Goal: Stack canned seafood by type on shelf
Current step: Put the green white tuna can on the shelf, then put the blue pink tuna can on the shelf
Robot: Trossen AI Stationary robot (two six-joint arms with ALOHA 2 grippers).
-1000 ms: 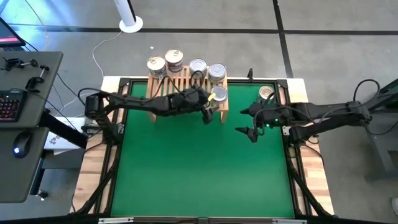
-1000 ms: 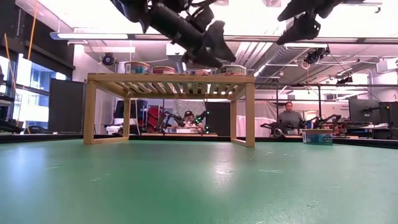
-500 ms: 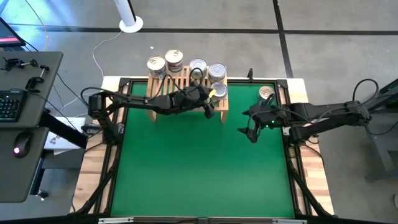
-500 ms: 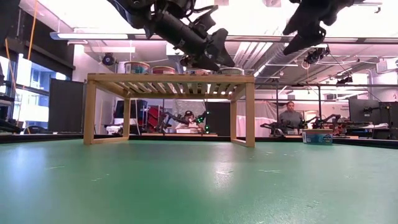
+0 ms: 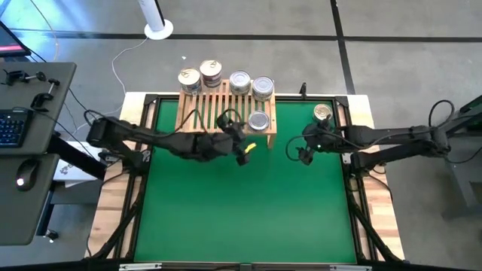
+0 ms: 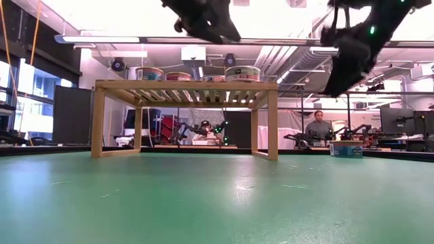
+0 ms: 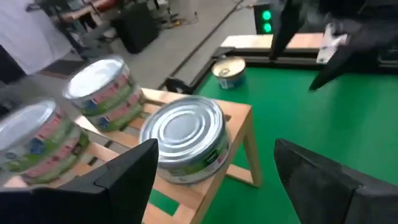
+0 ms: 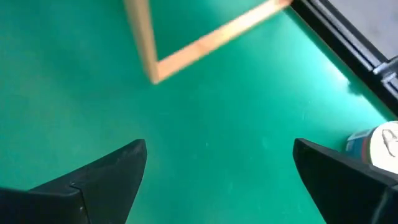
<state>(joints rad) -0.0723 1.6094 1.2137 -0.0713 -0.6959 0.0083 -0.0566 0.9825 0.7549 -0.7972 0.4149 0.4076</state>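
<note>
The light-wood shelf (image 5: 218, 109) stands at the mat's far edge. Four tins (image 5: 239, 81) line its far side, some stacked two high (image 7: 102, 90). A silver tin (image 5: 258, 120) sits alone on its near right corner (image 7: 183, 140). One more tin (image 5: 323, 113) rests on the mat at the far right. My left gripper (image 5: 245, 150) hovers open and empty just in front of the shelf, with the silver tin ahead of its fingers (image 7: 214, 155). My right gripper (image 5: 299, 150) hangs open and empty over the mat, right of the shelf (image 8: 217, 155).
The green mat (image 5: 241, 211) lies bare across the near half of the table. A black frame (image 5: 354, 188) borders it. The shelf's right leg (image 8: 149, 43) and the loose tin (image 8: 379, 146) lie ahead of my right gripper. People sit in the room behind (image 6: 315, 129).
My left gripper has drawn back from over the shelf's near right corner toward the near and left edges, rising a little; the silver tin stays on the shelf. My right gripper has sunk toward the mat and tipped more steeply downward.
</note>
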